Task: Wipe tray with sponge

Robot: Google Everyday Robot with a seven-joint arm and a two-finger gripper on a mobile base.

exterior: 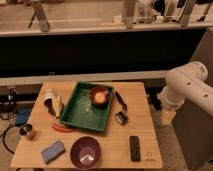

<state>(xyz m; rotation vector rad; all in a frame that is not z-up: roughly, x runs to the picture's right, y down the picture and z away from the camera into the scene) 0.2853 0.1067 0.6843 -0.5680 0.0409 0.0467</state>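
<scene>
At front-left table (142, 125) edge: sponge (52, 151), apart from tray (85, 114); arm (187, 87) right, pincer open.

Gripper: in sight, open; the white arm (187, 87) at 3 o'clock runs off the right edge, its far end hidden.
Tray (82, 112): the floor at its 1 o'clock corner is covered by a red-orange bowl (99, 96).
Bowl contents: a pale yellow patch, too blurred to name.
Dark item (121, 118): just beside the tray at its 4 o'clock; too small to identify.
White-and-dark cluster (51, 101): at the tray's 9 o'clock; shapes merge, cannot tell them apart.
Table mark (149, 155): at the 5 o'clock corner; too small to read.
</scene>
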